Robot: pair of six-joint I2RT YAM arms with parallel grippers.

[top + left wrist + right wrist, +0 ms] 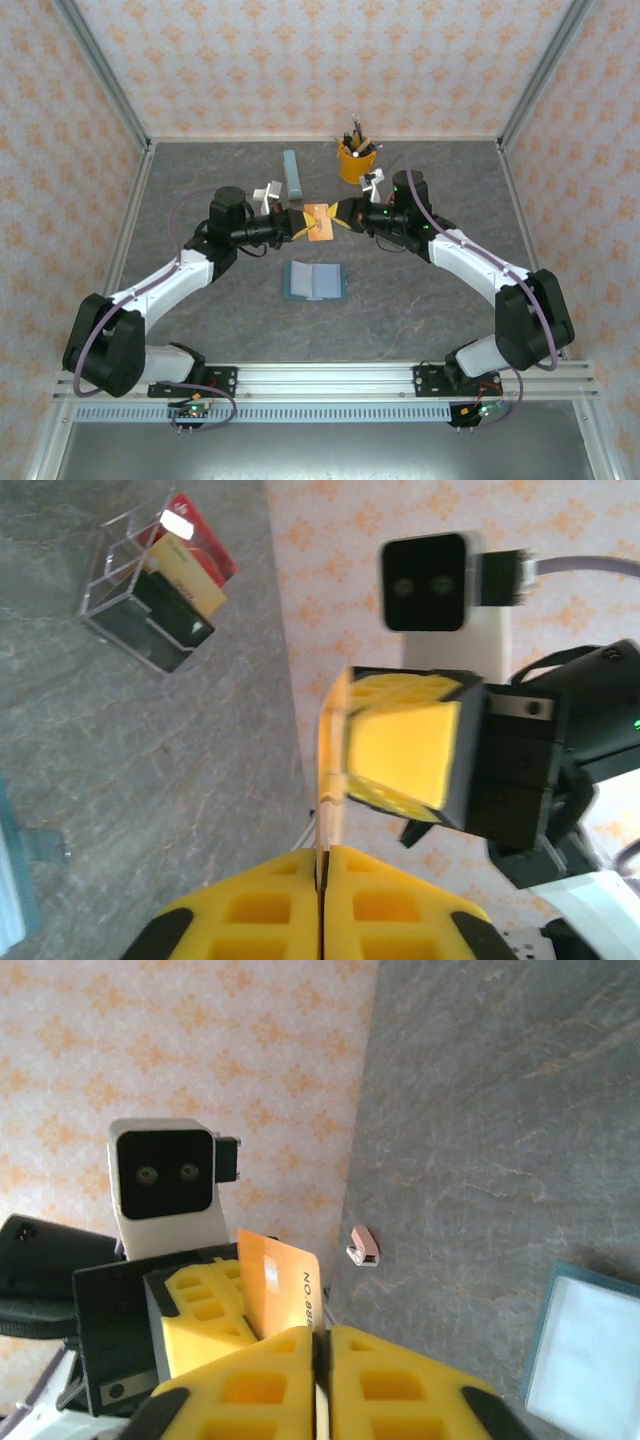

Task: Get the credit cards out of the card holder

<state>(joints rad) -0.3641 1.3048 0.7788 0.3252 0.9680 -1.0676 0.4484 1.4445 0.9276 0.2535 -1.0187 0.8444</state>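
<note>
An orange credit card (318, 220) hangs in the air between my two grippers, above the middle of the table. My left gripper (300, 222) is shut on its left edge; in the left wrist view the card (330, 780) runs edge-on out of the closed pads of that gripper (324, 852). My right gripper (345, 218) pinches the opposite edge, and the card (280, 1285) stands up from between its pads (321, 1332). The teal-blue card holder (314, 280) lies open and flat on the table just in front of them. A red card (205, 545) and a tan card (190, 575) stand in a clear box (120, 590).
A long pale blue-grey bar (293, 173) and a yellow pen cup (355, 160) sit at the back of the table. A small pink object (363, 1245) lies near the left wall. Patterned walls close the table on three sides.
</note>
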